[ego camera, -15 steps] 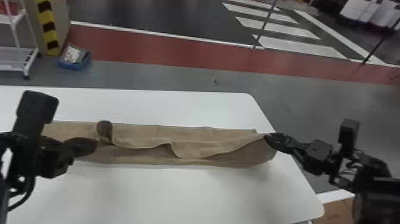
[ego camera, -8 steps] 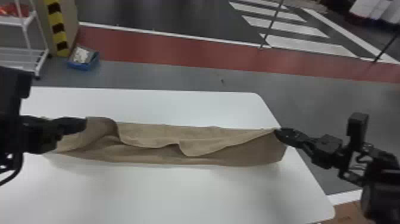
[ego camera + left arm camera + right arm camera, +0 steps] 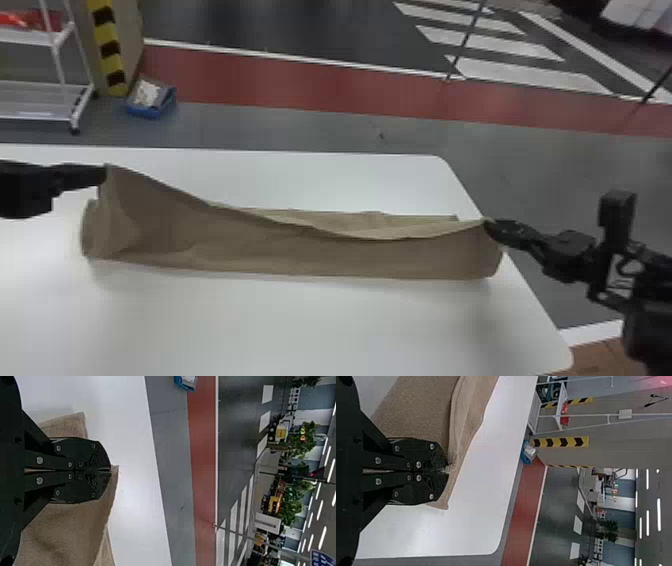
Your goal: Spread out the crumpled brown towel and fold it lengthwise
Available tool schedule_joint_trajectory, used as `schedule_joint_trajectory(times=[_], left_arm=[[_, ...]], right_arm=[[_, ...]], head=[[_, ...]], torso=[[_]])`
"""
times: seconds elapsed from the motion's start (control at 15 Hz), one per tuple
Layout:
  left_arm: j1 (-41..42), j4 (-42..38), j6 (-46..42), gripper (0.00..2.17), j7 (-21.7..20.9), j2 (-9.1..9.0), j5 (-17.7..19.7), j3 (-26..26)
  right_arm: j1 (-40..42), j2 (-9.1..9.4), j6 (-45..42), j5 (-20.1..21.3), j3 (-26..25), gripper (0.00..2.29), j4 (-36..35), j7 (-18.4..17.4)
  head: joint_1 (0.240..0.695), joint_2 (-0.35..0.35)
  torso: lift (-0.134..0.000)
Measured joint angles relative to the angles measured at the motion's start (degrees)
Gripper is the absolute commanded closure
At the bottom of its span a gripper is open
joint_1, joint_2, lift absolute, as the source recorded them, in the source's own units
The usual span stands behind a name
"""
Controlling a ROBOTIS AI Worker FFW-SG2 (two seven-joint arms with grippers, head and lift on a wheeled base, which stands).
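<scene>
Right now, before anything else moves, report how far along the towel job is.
Looks done: the brown towel is stretched out into a long strip across the white table.
In hand: the left gripper and right gripper have their jaws shut on its two ends, holding one edge raised.
Left, probably: lay that edge down, flatten the creases and let go.

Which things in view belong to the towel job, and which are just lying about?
Part of the job:
- brown towel
- left gripper
- right gripper
- white table

Just around:
- blue box on the floor
- white wheeled rack
</scene>
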Motion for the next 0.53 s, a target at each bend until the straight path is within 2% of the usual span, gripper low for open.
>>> schedule_joint_trajectory(times=[0.53], left_arm=[[2.6,-0.7,-1.3,1.34,-4.6,2.95,0.4,8.1]], right_arm=[[0.4,0.59,1.8,0.0,-0.8,1.31,-1.2,0.3]], head=[[0.695,-0.209]], torso=[[-0.124]])
